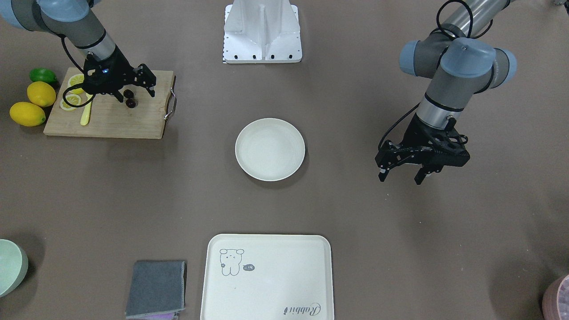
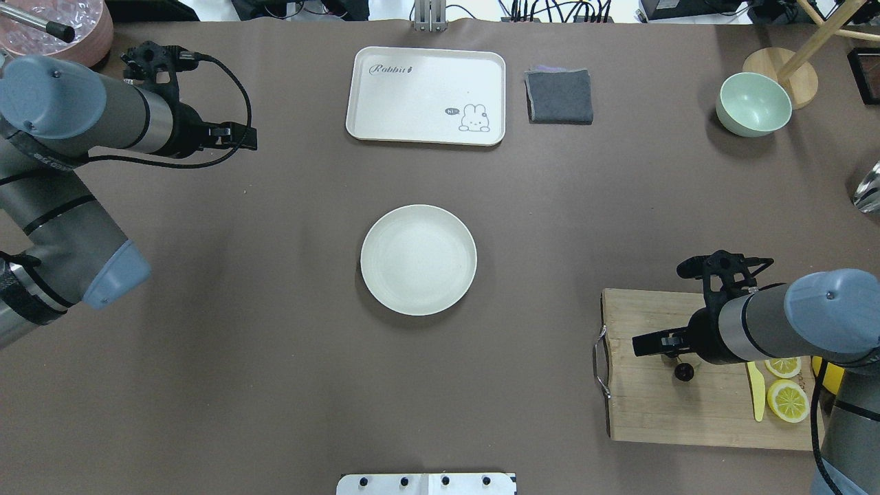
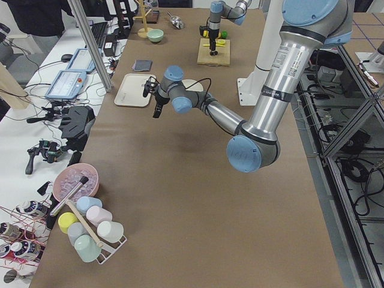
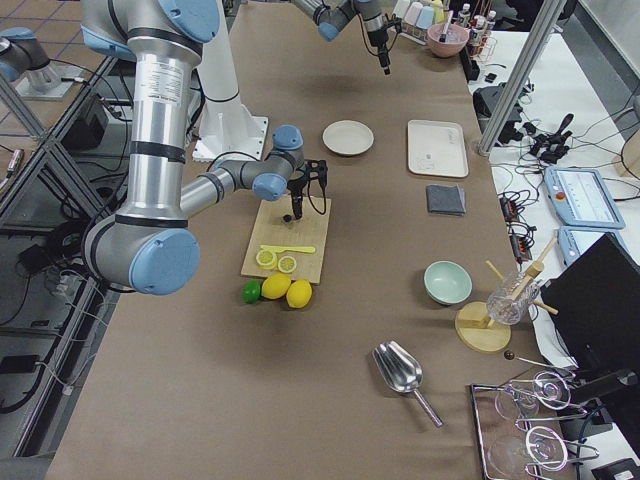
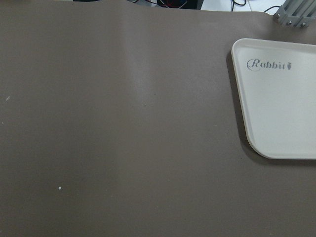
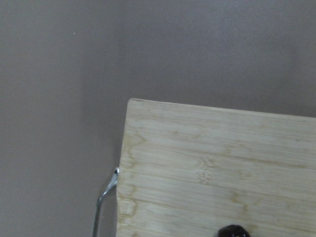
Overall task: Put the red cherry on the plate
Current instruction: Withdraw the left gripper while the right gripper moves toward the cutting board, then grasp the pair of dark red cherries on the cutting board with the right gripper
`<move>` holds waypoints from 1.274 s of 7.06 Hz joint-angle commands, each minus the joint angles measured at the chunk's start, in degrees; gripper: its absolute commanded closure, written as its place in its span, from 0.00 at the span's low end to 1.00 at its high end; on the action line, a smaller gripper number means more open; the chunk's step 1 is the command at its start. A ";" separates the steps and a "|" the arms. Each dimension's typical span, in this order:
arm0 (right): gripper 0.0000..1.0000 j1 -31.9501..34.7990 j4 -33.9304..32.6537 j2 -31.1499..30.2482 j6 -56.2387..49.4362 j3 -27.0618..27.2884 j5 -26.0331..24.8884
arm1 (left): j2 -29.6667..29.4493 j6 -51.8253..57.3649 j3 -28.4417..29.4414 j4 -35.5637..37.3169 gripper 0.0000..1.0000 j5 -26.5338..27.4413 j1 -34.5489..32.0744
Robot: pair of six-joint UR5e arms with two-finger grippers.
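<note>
The red cherry (image 1: 130, 99), a dark glossy pair, lies on the wooden cutting board (image 1: 111, 120). My right gripper (image 1: 136, 96) hangs open just over it. In the front-facing view the cherry shows between the spread fingers, nearer one of them; whether they touch I cannot tell. From overhead the cherry (image 2: 683, 371) peeks out beside the right wrist. The right wrist view catches only its top at the lower edge (image 6: 234, 231). The plate (image 1: 270, 149), round and cream-white, sits empty at the table's middle (image 2: 418, 260). My left gripper (image 1: 402, 175) hovers open over bare table, far from both.
On or beside the board are lemon slices (image 1: 74, 82), a yellow knife (image 1: 85, 115), two lemons (image 1: 27, 114) and a lime (image 1: 43, 75). A cream tray (image 1: 266, 278), grey cloth (image 1: 156, 288) and green bowl (image 1: 10, 266) line the far side. The robot base (image 1: 262, 33) stands behind the plate.
</note>
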 commanded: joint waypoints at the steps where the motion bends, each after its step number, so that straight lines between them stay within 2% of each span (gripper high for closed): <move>1: 0.00 0.66 -0.12 -0.32 -2.73 -1.16 0.93 | 0.93 0.20 -0.15 -0.06 0.02 -0.62 -0.15; 2: 0.02 0.40 -0.12 0.21 -2.92 -2.30 0.41 | 1.20 0.20 -0.07 -0.24 0.02 -0.62 -0.15; 3: 0.17 0.05 -0.12 0.21 -2.83 -2.92 0.15 | 1.55 0.20 -0.07 -0.33 0.02 -0.62 -0.15; 4: 0.27 -0.12 -0.12 0.21 -2.83 -3.19 0.06 | 1.55 0.20 -0.07 -0.33 0.02 -0.62 -0.15; 5: 0.65 -0.04 -0.12 0.21 -2.92 -3.01 0.06 | 1.55 0.20 -0.07 -0.33 0.02 -0.62 -0.15; 6: 0.98 0.14 -0.12 0.12 -2.92 -2.84 0.06 | 1.55 0.20 -0.07 -0.33 0.02 -0.62 -0.15; 9: 1.00 1.46 -0.20 -0.67 -3.01 -1.69 0.58 | 1.47 0.20 -0.16 -0.42 0.02 -0.62 -0.06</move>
